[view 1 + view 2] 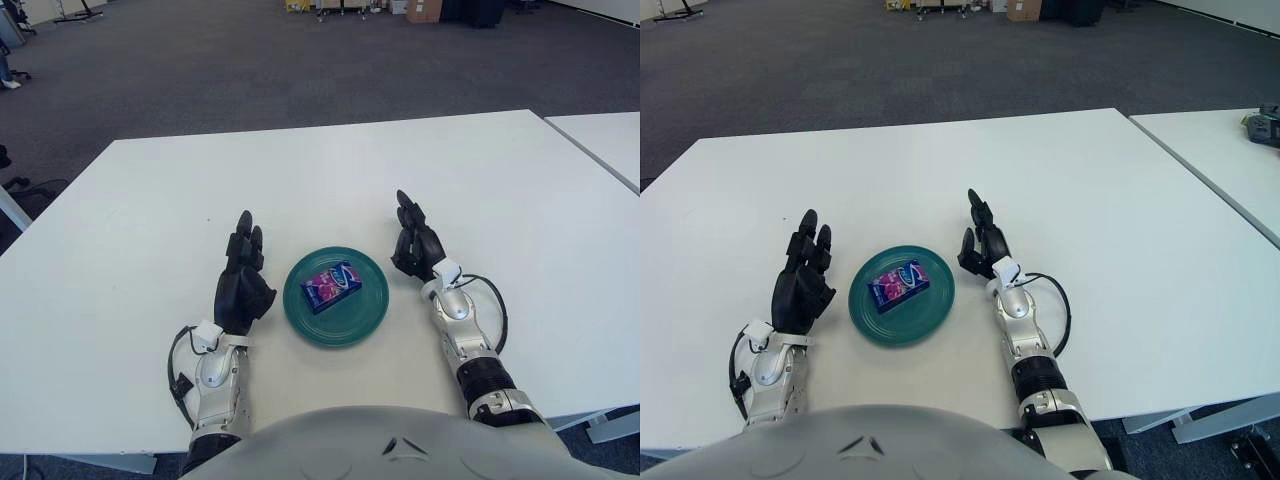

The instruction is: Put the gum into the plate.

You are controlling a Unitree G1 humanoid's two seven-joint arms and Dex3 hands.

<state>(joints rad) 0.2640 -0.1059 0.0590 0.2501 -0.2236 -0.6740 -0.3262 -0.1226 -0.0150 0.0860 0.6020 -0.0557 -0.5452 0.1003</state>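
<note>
A white bench point(150, 220) fills most of the view, its far edge running across the upper part. A second white bench point(1210, 150) stands just beside it on the right, with a narrow gap between them, and a small dark object point(1262, 125) lies at its far right edge. Behind both spreads dark grey carpet point(250, 70). A cardboard box point(426, 8) sits far back on the floor.
</note>
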